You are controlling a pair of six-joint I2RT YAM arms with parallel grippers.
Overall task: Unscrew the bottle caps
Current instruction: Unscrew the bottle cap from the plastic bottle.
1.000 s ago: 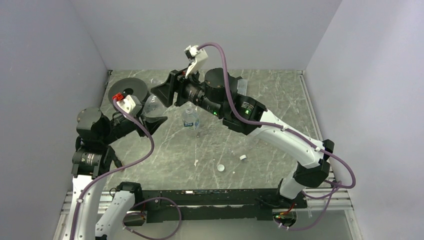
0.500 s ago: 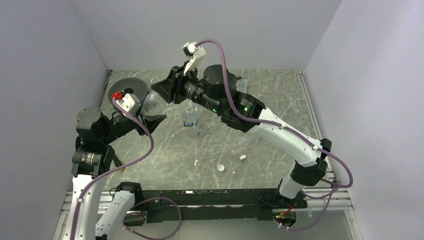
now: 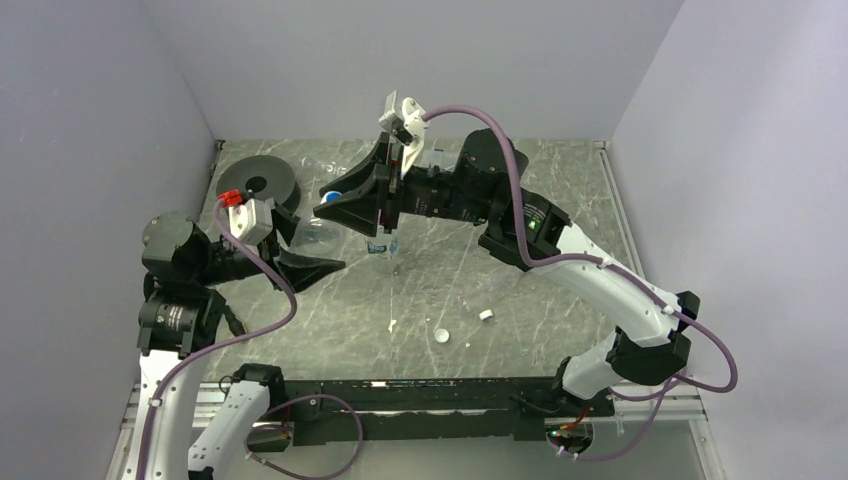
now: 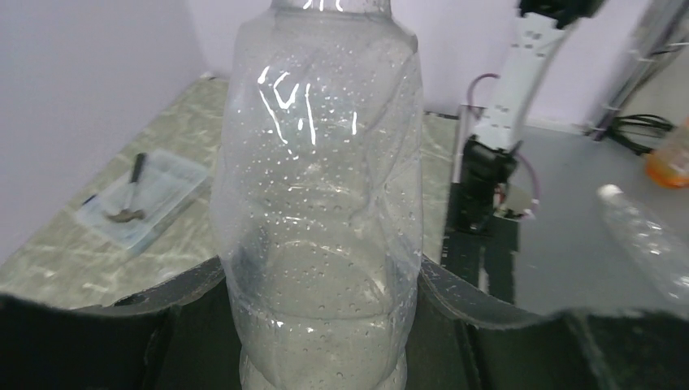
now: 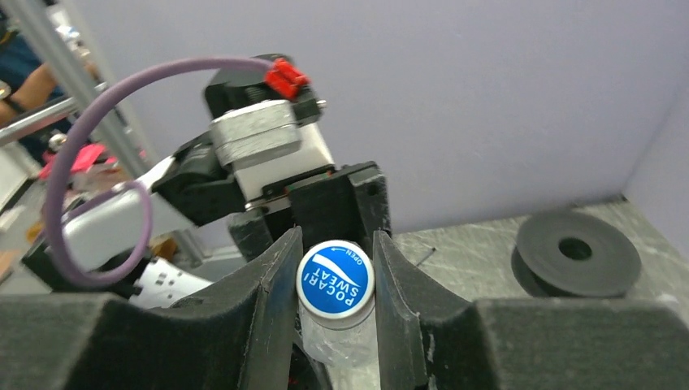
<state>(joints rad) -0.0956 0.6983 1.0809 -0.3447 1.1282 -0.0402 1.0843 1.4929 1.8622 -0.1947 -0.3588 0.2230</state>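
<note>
My left gripper (image 3: pixel 300 246) is shut on the body of a clear, dimpled bottle (image 4: pixel 321 203), which lies tilted above the table with its neck toward the right arm. Its blue-topped bottle cap (image 5: pixel 335 279) sits squeezed between the fingers of my right gripper (image 5: pixel 335 284), which is shut on it; from above the cap (image 3: pixel 331 196) shows at the right gripper (image 3: pixel 338 203). A short bottle with a blue-and-white label (image 3: pixel 381 246) stands on the table, partly hidden behind the right gripper. Two loose white caps (image 3: pixel 441 336) (image 3: pixel 486 315) lie nearer the front.
A black disc (image 3: pixel 255 183) rests at the back left, close to the left arm. In the left wrist view a clear tray with a tool (image 4: pixel 146 199) lies on the table, and another clear bottle (image 4: pixel 642 236) lies off the table's edge.
The right gripper has closed on the bottle cap and its wrist has rolled. The left arm has shifted a little, bringing the bottle toward the right gripper.
</note>
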